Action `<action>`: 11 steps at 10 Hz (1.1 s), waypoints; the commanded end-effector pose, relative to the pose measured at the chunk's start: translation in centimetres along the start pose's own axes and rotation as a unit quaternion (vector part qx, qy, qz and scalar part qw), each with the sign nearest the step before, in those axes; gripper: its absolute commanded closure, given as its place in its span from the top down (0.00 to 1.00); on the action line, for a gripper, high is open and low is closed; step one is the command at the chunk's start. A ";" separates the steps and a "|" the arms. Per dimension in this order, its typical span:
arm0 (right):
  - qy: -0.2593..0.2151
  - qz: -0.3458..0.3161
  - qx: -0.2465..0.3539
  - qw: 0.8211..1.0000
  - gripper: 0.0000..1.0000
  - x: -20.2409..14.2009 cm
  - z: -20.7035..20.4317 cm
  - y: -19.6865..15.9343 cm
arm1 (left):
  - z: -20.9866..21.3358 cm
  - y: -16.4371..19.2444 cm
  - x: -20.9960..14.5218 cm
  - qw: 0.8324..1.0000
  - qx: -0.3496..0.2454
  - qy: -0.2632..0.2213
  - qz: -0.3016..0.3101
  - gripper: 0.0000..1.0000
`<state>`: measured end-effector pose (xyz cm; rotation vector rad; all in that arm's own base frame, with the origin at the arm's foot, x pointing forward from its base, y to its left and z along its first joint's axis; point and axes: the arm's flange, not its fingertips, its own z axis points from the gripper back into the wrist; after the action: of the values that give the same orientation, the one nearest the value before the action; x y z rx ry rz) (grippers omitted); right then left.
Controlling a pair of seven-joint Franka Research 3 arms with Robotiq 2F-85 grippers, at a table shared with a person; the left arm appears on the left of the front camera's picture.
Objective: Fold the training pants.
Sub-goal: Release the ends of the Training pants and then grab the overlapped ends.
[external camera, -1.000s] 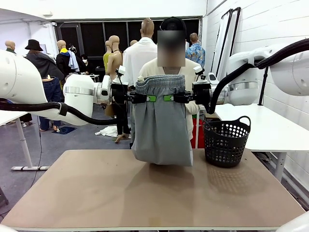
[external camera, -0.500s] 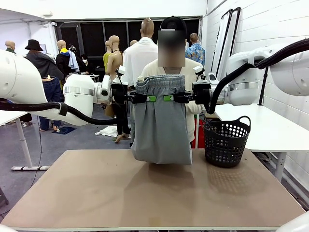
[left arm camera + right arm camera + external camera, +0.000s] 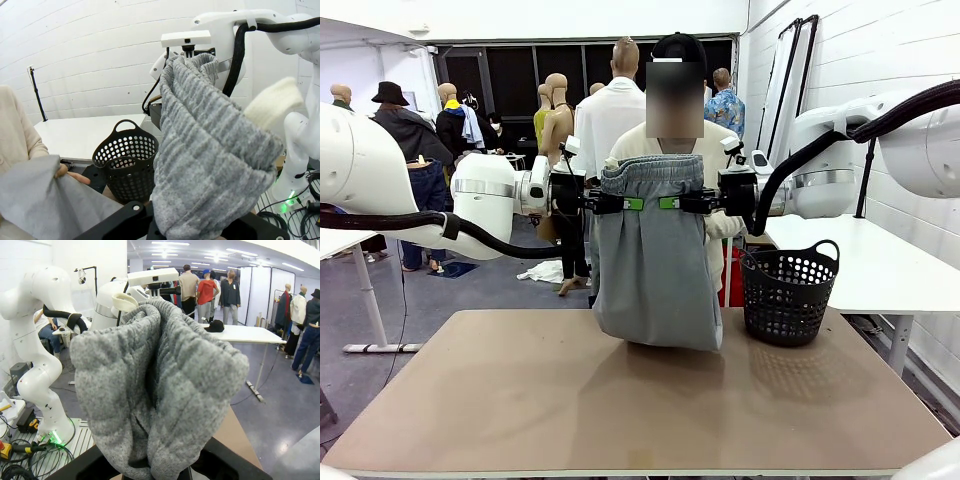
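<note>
The light grey training pants [image 3: 655, 270] hang by their gathered waistband above the far edge of the table [image 3: 620, 400]. My left gripper [image 3: 632, 203] is shut on the waistband from the left and my right gripper [image 3: 670, 203] is shut on it from the right, close together. In the left wrist view the bunched waistband [image 3: 210, 160] rises from the left gripper [image 3: 165, 230]. The right wrist view has the same bunched waistband [image 3: 160, 385] over the right gripper [image 3: 155, 472]. A person stands behind the pants, and one hand [image 3: 65, 172] holds the lower fabric [image 3: 40, 200].
A black perforated basket [image 3: 788, 292] stands at the table's far right, close to the hanging pants; it also appears as the basket [image 3: 125, 162] in the left wrist view. A white table [image 3: 850, 260] sits behind it. The near tabletop is bare.
The lower edge of the pants has sagged slightly down and to the right. Both grippers keep their place and grip.
</note>
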<state>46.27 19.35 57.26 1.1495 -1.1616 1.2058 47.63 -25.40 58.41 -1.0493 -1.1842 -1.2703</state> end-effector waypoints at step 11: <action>-0.007 0.001 0.005 1.000 0.00 0.4 0.0 0.1 | 0.0 -0.5 0.1 1.000 0.001 -0.013 -0.005 0.00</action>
<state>46.27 19.35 57.26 1.1495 -1.1615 1.2058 47.61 -25.40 58.44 -1.0491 -1.1846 -1.2706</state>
